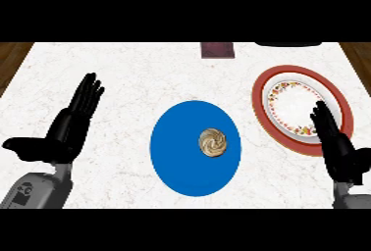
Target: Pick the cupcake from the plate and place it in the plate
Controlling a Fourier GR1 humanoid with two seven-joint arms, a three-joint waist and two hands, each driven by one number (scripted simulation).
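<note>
In the head view, the cupcake (213,142) is seen lying on the blue plate (177,166) at the middle of the table (130,68), untouched. The left hand (69,125) and right hand (340,147) are held open with straight fingers, nothing grasped. The picking step is judged not yet begun. Next, the right hand would need to be brought over the cupcake, closed round it, and carried to the red-rimmed plate (270,81).
</note>
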